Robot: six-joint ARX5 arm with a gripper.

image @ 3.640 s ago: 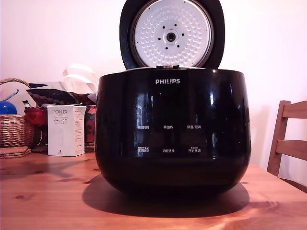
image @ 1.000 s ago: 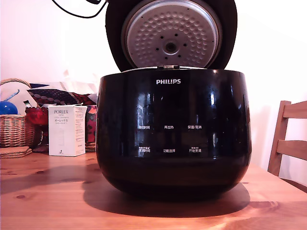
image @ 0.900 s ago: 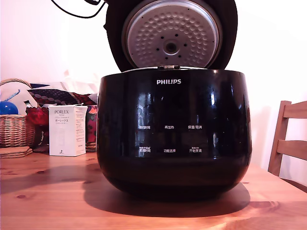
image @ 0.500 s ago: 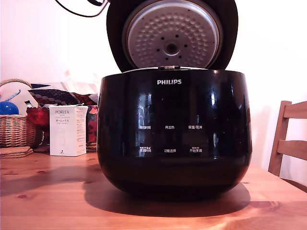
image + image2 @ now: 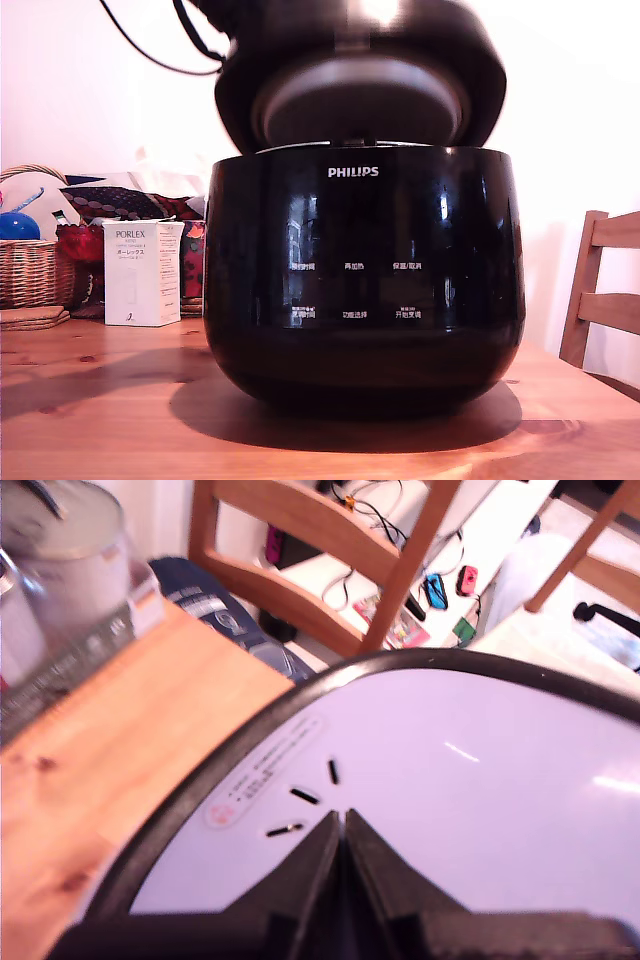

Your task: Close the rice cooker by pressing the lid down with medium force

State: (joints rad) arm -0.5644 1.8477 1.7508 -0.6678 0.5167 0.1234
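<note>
Wrist view shows the gripper (image 5: 343,825) with its fingers pressed together, holding nothing, tips resting on the glossy outer face of the lid (image 5: 450,780), likely so the closed tips work as one blunt pusher. Exterior view has the lid (image 5: 360,90) blurred, tilted partway over the rice cooker (image 5: 365,290), not yet latched. The cooker sits on a wooden table (image 5: 100,410), chair (image 5: 600,290) at the exterior view's right.

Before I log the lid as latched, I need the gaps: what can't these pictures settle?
- Exterior view: the lid is motion-blurred; its inner plate reads as a dark smear.
- Exterior view: the gripper is only partly in sight, at the top left.
- Wrist view: the gripper fingertips meet on the lid; the rice cooker rim is hidden beneath it.
</note>
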